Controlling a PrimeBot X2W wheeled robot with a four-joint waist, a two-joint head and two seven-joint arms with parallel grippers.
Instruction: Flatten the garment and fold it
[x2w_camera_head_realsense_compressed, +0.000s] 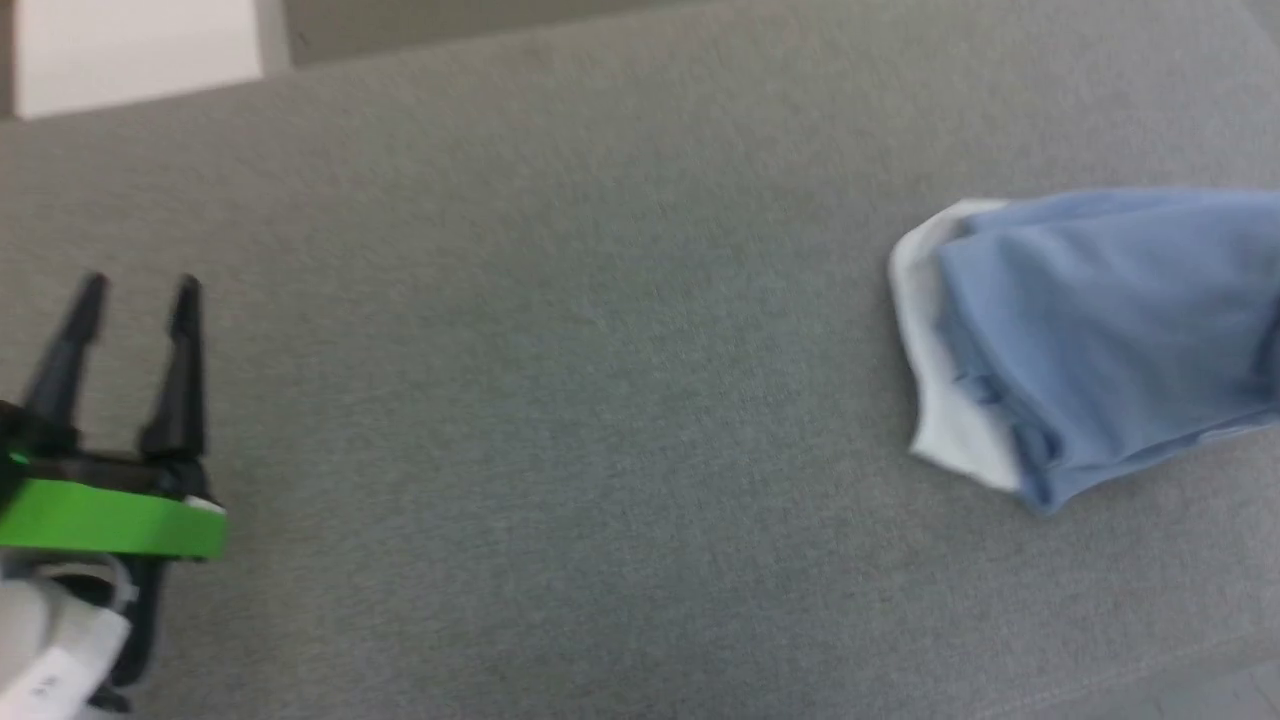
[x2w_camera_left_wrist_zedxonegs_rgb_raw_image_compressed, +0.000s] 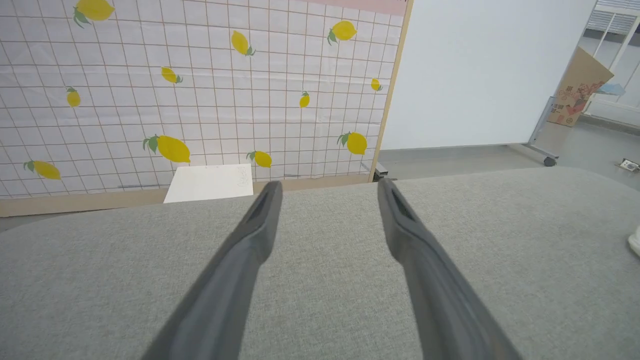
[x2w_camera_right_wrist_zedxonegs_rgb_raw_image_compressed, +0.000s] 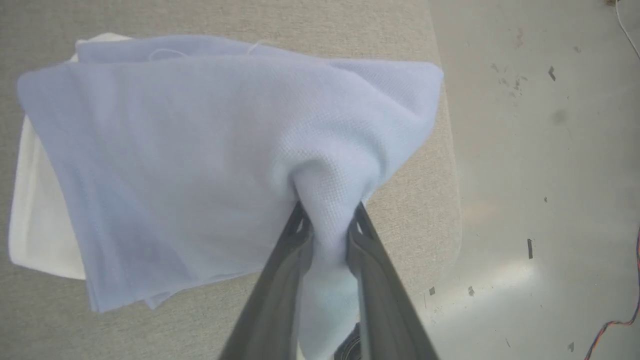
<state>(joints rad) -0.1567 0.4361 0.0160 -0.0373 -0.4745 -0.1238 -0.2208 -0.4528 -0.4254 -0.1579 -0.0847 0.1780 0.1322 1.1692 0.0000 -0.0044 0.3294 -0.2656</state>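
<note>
The garment, a sky-blue knit shirt with white lining showing at its left edge, lies bunched at the right of the grey padded surface in the head view. In the right wrist view my right gripper is shut on a pinched fold of the garment, which hangs spread from the fingers above the surface's edge. My left gripper sits at the far left, open and holding nothing, well away from the shirt. In the left wrist view the left gripper has its fingers spread wide over bare grey fabric.
A white box stands beyond the surface's far left corner, seen also as the white box against a lemon-patterned panel. The surface's edge drops to a pale floor. A cardboard box leans far off.
</note>
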